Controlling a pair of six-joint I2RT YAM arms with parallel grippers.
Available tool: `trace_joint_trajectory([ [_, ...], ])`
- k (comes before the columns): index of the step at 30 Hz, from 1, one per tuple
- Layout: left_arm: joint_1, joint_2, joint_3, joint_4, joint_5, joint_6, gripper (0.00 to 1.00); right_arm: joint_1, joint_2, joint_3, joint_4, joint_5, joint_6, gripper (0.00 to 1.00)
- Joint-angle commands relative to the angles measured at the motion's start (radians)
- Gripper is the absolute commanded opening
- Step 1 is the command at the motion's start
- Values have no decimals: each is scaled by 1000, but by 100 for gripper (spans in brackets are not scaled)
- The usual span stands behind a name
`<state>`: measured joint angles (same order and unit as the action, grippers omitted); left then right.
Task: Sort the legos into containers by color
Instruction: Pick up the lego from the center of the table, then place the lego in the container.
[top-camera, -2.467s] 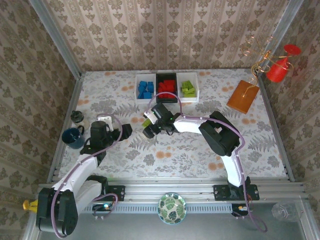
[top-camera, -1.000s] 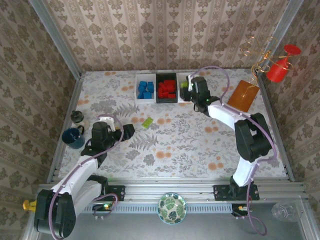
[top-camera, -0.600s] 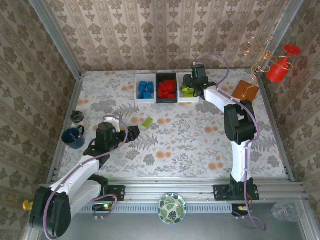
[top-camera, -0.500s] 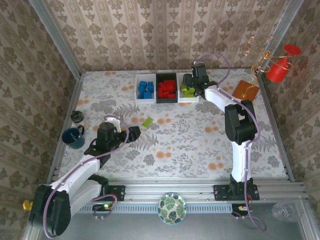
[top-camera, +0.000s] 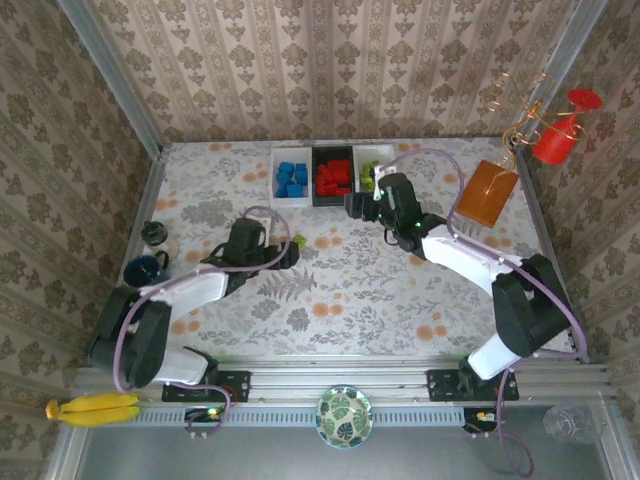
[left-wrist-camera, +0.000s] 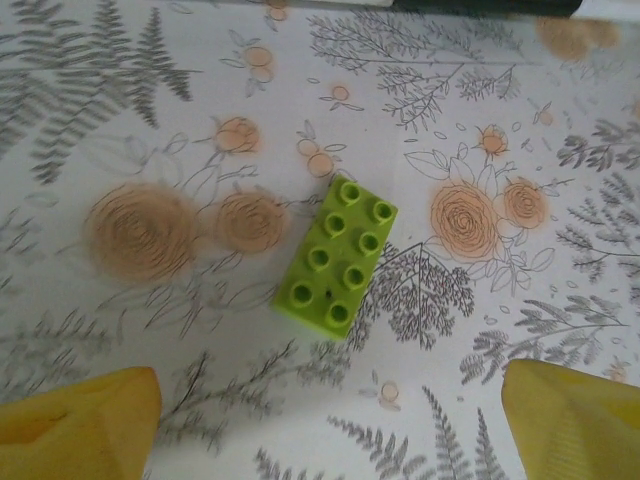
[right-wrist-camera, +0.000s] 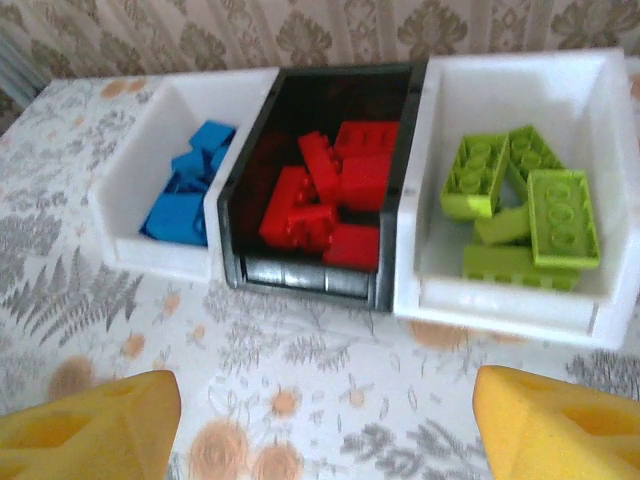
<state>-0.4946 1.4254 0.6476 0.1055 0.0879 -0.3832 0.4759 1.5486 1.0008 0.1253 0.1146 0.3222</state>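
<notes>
The left gripper (left-wrist-camera: 325, 415) and right gripper (right-wrist-camera: 325, 420) are wide open, holding nothing, yellow fingertips (left-wrist-camera: 75, 420) cut off at the bottom corners, a lime green lego (left-wrist-camera: 336, 257) just above the left pair.

Bright, even light with soft shadows; right wrist view slightly blurred.

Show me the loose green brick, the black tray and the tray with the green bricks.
loose green brick (left-wrist-camera: 335, 258): left wrist view, studded top face.
black tray (right-wrist-camera: 310, 278): right wrist view, front wall.
tray with the green bricks (right-wrist-camera: 500, 310): right wrist view, front wall.
</notes>
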Motion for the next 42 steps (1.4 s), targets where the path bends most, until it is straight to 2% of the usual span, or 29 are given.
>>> trace_joint_trajectory([
  [1, -26, 107, 98, -77, -76, 105, 88, -16, -63, -71, 19, 0, 31, 79],
  [8, -59, 334, 282, -146, -142, 180, 81, -14, -133, -188, 62, -33, 68, 80],
  [14, -71, 425, 355, -184, -179, 216, 69, -16, -136, -232, 71, -38, 75, 80],
  [28, -140, 403, 286, -106, -221, 186, 34, -17, -152, -256, 70, -14, 83, 81],
  [36, -159, 326, 368, 19, -100, 138, 30, -26, -317, -306, -27, 45, 67, 83],
  [42, -187, 393, 557, 43, -76, 166, 30, -69, -436, -361, -102, 70, 30, 84],
])
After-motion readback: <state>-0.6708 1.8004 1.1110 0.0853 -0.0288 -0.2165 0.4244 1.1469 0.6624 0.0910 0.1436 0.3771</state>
